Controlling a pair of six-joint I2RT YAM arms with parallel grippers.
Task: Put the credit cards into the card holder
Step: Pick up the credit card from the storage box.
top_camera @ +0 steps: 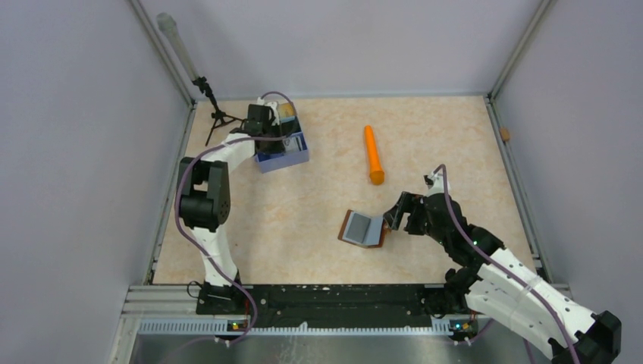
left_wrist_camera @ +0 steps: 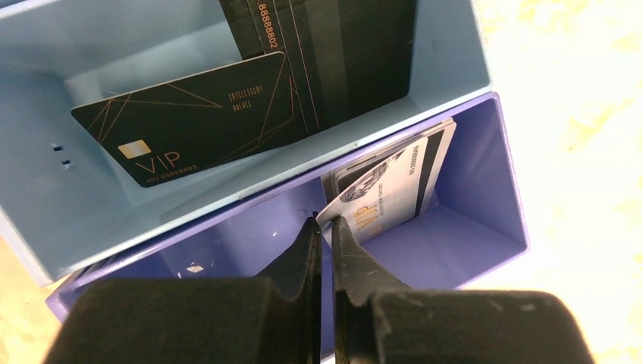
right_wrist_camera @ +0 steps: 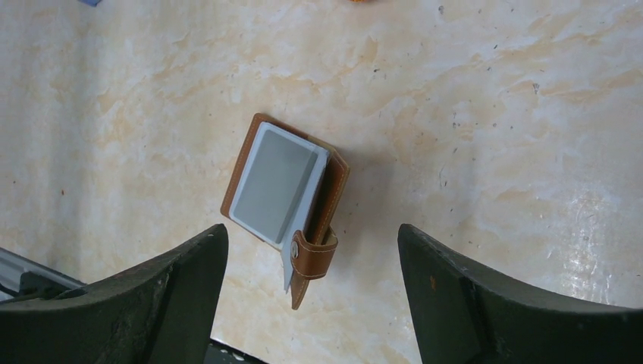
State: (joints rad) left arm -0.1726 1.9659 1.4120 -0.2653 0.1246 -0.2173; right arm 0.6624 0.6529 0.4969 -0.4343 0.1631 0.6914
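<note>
**Two arms at work: left at the tray, right over the card holder**

Top view: the left arm reaches to the far left of the bench, where a blue tray stands beside a small black tripod. The right arm leans in from the near right. An orange stick-shaped object lies apart from both, towards the far middle.

Left wrist view: the pale blue compartment of the tray holds a black card marked "VIP", lying tilted. A second black card stands behind it. The neighbouring violet-blue compartment holds a white card leaning against the wall, with silvery ones stacked just behind it. The left gripper is lowered into this compartment. Its jaws are narrowed to a thin slit and pinch the lower corner of the white card.

Right wrist view: the card holder, of brown leather, lies open on the bench near the middle, its snap tab pointing towards the camera. Its grey-blue plastic sleeve pages lie on its inner face. The right gripper hangs above the holder with its jaws spread wide, holding nothing.
</note>
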